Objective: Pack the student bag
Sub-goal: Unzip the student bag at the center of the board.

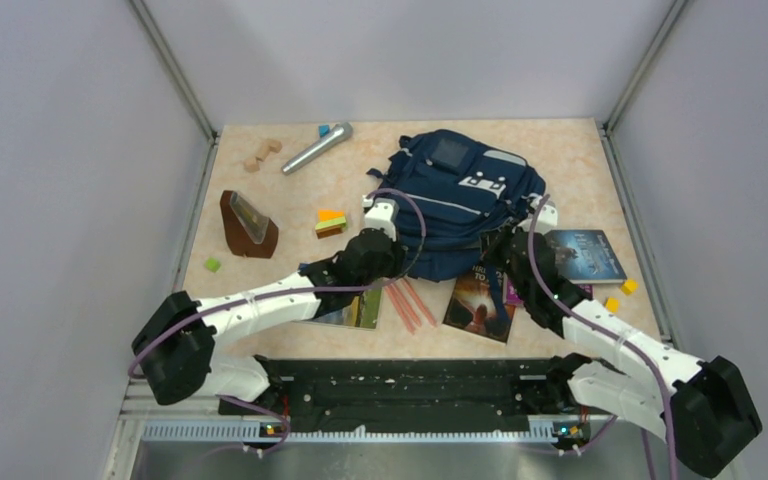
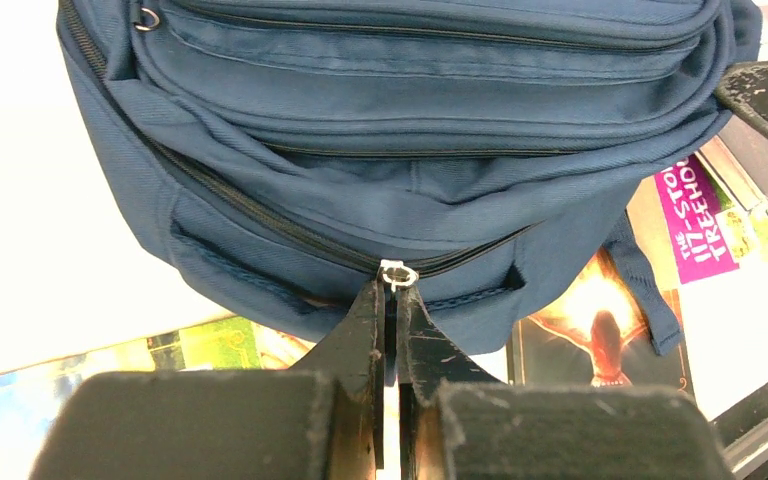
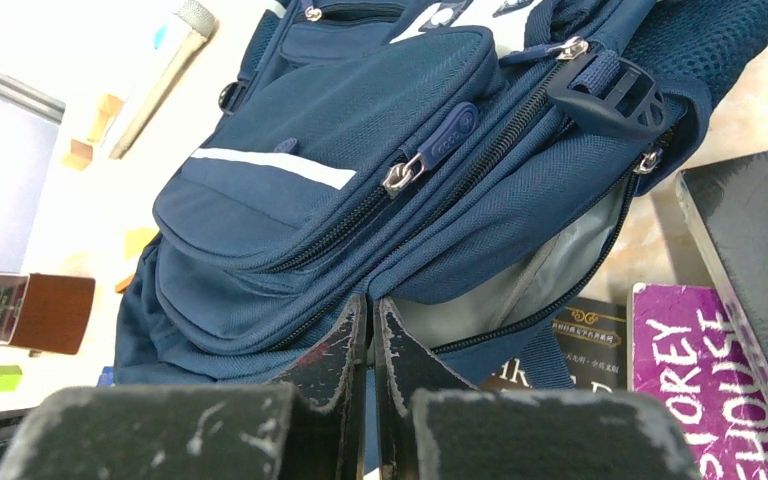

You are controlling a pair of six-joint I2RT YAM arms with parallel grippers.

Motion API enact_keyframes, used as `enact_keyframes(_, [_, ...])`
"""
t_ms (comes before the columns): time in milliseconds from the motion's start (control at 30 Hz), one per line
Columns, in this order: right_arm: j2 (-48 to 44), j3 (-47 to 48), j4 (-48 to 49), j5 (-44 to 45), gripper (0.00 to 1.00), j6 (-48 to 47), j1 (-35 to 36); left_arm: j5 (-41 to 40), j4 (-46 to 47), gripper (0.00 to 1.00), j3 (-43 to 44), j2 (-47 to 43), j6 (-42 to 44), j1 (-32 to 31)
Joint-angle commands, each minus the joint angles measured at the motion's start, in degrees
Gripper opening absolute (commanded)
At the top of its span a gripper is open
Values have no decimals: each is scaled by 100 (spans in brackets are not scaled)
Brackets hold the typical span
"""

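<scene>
The student bag (image 1: 450,190), navy with grey stripes, lies flat in the middle of the table over some books. My left gripper (image 1: 397,262) is at its near left edge. In the left wrist view the left gripper (image 2: 392,292) is shut on the tab of a silver zipper pull (image 2: 398,274) on the bag (image 2: 410,120). My right gripper (image 1: 503,248) is at the bag's near right corner. The right wrist view shows the right gripper (image 3: 370,308) shut on the blue fabric at the rim of the bag (image 3: 340,130), beside a partly unzipped compartment with grey lining (image 3: 560,255).
Books lie near the bag: an orange-covered one (image 1: 480,300), a dark one (image 1: 585,255), a green one (image 1: 360,310) under my left arm and a purple one (image 3: 705,390). Pink pencils (image 1: 405,303) lie in front of the bag; coloured blocks (image 1: 330,222), a brown stand (image 1: 248,225) and a microphone (image 1: 317,147) sit to the left.
</scene>
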Motion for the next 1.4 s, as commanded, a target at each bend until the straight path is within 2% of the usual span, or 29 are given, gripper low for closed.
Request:
enact_keyframes(0, [162, 435, 172, -45, 0, -411, -466, 168, -181, 0, -138, -325, 211, 363])
enact_keyframes(467, [526, 611, 266, -377, 0, -763, -944, 384, -76, 0, -255, -279, 855, 1435])
enact_keyframes(767, [987, 921, 534, -578, 0, -873, -1173, 457, -128, 0, -167, 28, 1354, 1680])
enact_keyframes(833, [1218, 1098, 557, -663, 0, -951, -1240, 951, -80, 0, -165, 46, 1545, 1685])
enact_keyframes(933, [1552, 1473, 337, -796, 0, -1105, -1320, 2153, 136, 0, -185, 103, 1826, 1676])
enact_keyframes(1033, [1767, 1904, -121, -1510, 0, -1202, -1393, 3131, 457, 0, -207, 263, 1782, 1663])
enact_keyframes(1100, [1781, 1934, -224, -1932, 0, -1141, -1394, 3415, 604, 0, -168, 419, 1709, 1660])
enact_keyframes(1133, [1745, 1914, -283, -2091, 2, -1097, -1396, 3454, 623, 0, -134, 483, 1659, 1659])
enact_keyframes(1167, [1698, 1869, -359, -2130, 9, -1026, -1392, 3486, 634, 0, -92, 542, 1624, 1656])
enact_keyframes(1300, [1276, 1397, -413, -2214, 45, -769, -1395, 3670, 725, 0, 15, 736, 1489, 1651])
enact_keyframes(1367, [1038, 1145, -428, -2214, 58, -666, -1394, 3724, 818, 0, 31, 801, 1420, 1648])
